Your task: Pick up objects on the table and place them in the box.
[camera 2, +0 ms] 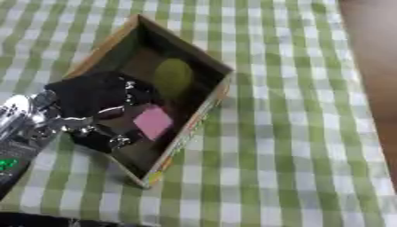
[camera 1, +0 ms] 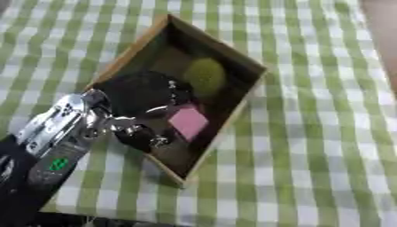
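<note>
A wooden box (camera 1: 232,113) lies askew on the checked cloth. Inside it are a round green object (camera 1: 204,75) towards the far side and a flat pink square (camera 1: 188,122) nearer the middle. My left hand (camera 1: 139,91), black with silver joints, reaches into the box from the lower left, its arm (camera 1: 58,128) crossing the box's left wall. Its fingers (camera 1: 172,105) are spread and relaxed, ending just left of the pink square, which lies beyond the fingertips and is not pinched. My right hand shows in neither view.
A green-and-white checked tablecloth (camera 2: 294,133) covers the table. A brown strip (camera 2: 372,53) past the cloth's edge runs down the far right.
</note>
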